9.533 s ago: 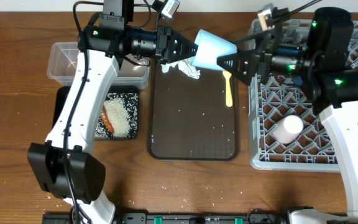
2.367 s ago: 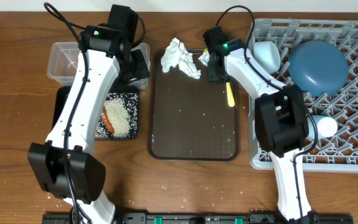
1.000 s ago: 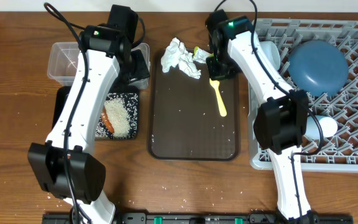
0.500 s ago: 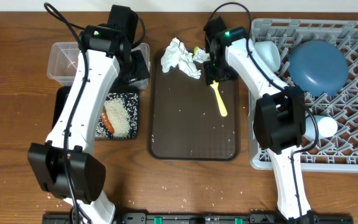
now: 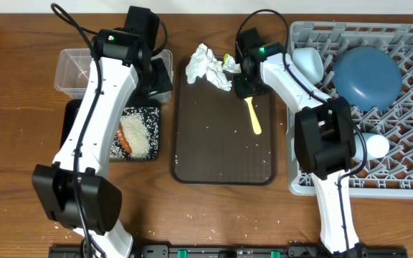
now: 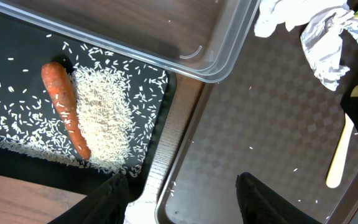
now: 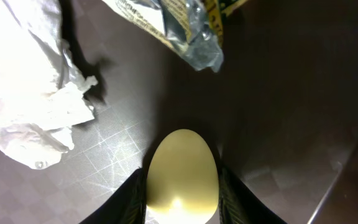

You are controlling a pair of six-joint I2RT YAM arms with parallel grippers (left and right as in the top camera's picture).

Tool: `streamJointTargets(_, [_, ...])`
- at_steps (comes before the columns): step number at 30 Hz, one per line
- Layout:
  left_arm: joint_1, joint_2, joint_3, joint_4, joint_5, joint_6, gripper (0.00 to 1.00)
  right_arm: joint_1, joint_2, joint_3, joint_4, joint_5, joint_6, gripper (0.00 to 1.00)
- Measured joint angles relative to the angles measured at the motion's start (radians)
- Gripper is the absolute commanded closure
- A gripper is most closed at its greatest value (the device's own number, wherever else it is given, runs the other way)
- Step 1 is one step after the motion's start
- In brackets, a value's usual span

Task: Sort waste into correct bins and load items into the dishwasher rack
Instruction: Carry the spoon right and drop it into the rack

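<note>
Even bright light, dim wrist close-up.

Rt pincer (image 7: 182, 194) sat at bottom centre, fingers (image 7: 134, 200) snug vs both sides of the yellow spoon (image 7: 182, 174) bowl. Crumpled white napkin (image 7: 23, 81) filled upper left. Wrapper (image 7: 179, 25) at top centre, apart from spoon. All on dark brown tray (image 7: 278, 93).
</note>
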Motion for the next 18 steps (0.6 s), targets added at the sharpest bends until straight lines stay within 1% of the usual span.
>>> streamJointTargets(1, [0.0, 0.0, 0.0, 0.0, 0.0, 0.0, 0.41, 0.0, -0.005, -0.008, 0.008, -0.004, -0.001, 0.8])
streamJointTargets(3, [0.0, 0.0, 0.0, 0.0, 0.0, 0.0, 0.41, 0.0, -0.008, -0.012, 0.01, -0.007, 0.001, 0.85])
streamJointTargets(8, [0.0, 0.0, 0.0, -0.001, 0.0, 0.0, 0.41, 0.0, -0.01, -0.014, 0.01, -0.021, -0.001, 0.92])
streamJointTargets(18, [0.0, 0.0, 0.0, -0.001, 0.0, 0.0, 0.41, -0.018, -0.012, -0.012, -0.034, -0.077, -0.002, 0.98])
